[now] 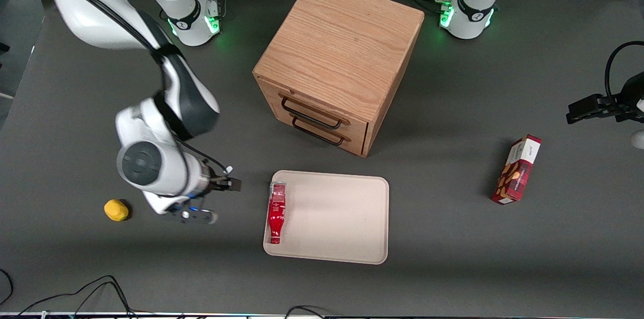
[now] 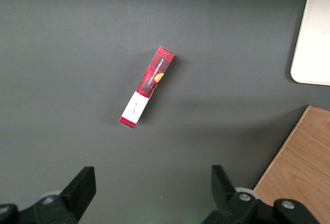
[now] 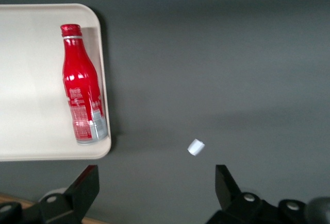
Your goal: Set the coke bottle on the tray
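1. The wooden drawer cabinet stands farther from the front camera than the tray. Two dark handles show on its front; the left wrist view catches only one wooden corner of it.
2. The tray, pale cream with rounded corners, lies in front of the cabinet. Both wrist views cut it off, so only the front view gives it whole.
3. The gripper hangs above bare table beside the tray, toward the working arm's end. Its fingers stand wide apart and hold nothing. In the front view the arm's own body covers most of it.
4. The red snack box lies toward the parked arm's end of the table. It has a plaid pattern and a white panel with small writing too fine to read.
5. The coke bottle lies on its side on the tray, against the rim nearest the gripper, cap toward the front camera. White lettering runs along its red body, but no word can be read.
6. A small yellow object sits on the table near the working arm; its kind cannot be told.
7. A tiny pale bit lies on the table near the gripper, unidentifiable.
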You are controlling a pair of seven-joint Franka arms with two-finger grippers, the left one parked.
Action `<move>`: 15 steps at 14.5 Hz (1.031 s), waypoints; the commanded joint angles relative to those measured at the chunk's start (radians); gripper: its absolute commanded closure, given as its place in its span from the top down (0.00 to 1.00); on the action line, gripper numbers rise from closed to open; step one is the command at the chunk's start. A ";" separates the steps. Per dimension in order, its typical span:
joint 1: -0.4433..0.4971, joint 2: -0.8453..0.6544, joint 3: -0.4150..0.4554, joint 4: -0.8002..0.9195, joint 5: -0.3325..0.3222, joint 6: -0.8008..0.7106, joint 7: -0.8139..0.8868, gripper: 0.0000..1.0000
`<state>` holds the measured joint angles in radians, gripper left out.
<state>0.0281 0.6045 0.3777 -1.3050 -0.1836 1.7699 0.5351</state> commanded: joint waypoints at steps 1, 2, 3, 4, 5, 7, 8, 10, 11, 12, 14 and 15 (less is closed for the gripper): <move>-0.170 -0.175 0.122 -0.198 -0.013 -0.009 -0.050 1.00; -0.218 -0.204 0.154 -0.223 -0.013 -0.021 -0.067 1.00; -0.258 -0.233 0.180 -0.250 -0.013 -0.023 -0.070 1.00; -0.293 -0.258 0.208 -0.272 -0.013 -0.024 -0.069 1.00; -0.316 -0.276 0.219 -0.289 -0.013 -0.024 -0.069 1.00; -0.355 -0.321 0.231 -0.332 -0.013 -0.030 -0.082 1.00; -0.387 -0.336 0.248 -0.335 -0.011 -0.044 -0.104 1.00; -0.401 -0.354 0.247 -0.318 0.034 -0.125 -0.179 1.00; -0.396 -0.373 0.213 -0.310 0.064 -0.144 -0.234 1.00; -0.372 -0.396 0.163 -0.310 0.094 -0.159 -0.271 1.00; -0.215 -0.446 -0.033 -0.312 0.143 -0.165 -0.299 1.00; -0.148 -0.459 -0.119 -0.310 0.173 -0.167 -0.300 1.00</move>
<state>-0.2579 0.2120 0.4302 -1.5935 -0.0713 1.6134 0.2736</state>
